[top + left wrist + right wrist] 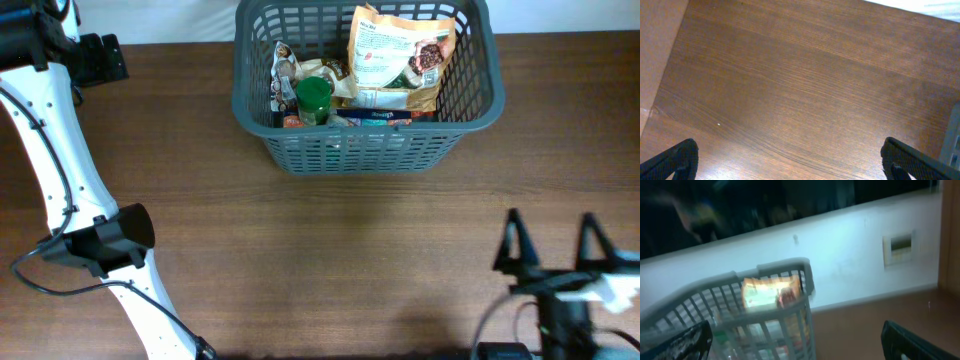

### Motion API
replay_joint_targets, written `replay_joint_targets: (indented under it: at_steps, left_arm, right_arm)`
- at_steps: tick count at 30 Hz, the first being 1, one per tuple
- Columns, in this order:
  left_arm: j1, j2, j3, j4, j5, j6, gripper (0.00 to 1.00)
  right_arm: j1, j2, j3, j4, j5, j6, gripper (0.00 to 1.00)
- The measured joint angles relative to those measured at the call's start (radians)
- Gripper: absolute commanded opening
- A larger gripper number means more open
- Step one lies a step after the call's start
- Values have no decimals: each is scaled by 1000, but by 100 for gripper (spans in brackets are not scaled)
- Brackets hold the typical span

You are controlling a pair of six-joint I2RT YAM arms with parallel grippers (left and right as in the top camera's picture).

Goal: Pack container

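Well ahead-left of the right gripper (550, 217), the container (365, 150).

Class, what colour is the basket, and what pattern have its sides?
Dark grey basket, sides of slotted lattice; best seen overhead.

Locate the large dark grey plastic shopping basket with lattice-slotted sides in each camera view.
Overhead: the dark grey plastic basket sits top centre, holding groceries.
Left wrist: only a grey sliver of what is likely the basket shows at the right edge.
Right wrist: the basket is lower left, blurred.
Shared landmark: the tan printed pouch standing inside it also shows in the right wrist view.
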Motion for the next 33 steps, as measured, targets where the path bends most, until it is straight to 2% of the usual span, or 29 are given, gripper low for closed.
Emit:
replay_joint_targets:
  at_steps: [5,12,20,33]
  left_arm:
    - [0,0,0,0,0,0,99]
    - [0,0,0,0,0,0,99]
    - [0,0,0,0,0,0,99]
    - [0,0,0,0,0,0,99]
  right_arm:
    - [0,-26,-248,95,-1,0,99]
    - [0,-88,-438,246,-1,-1,99]
    - [0,-88,-559,291,0,0,99]
    - [0,-89,-565,308,-1,0,99]
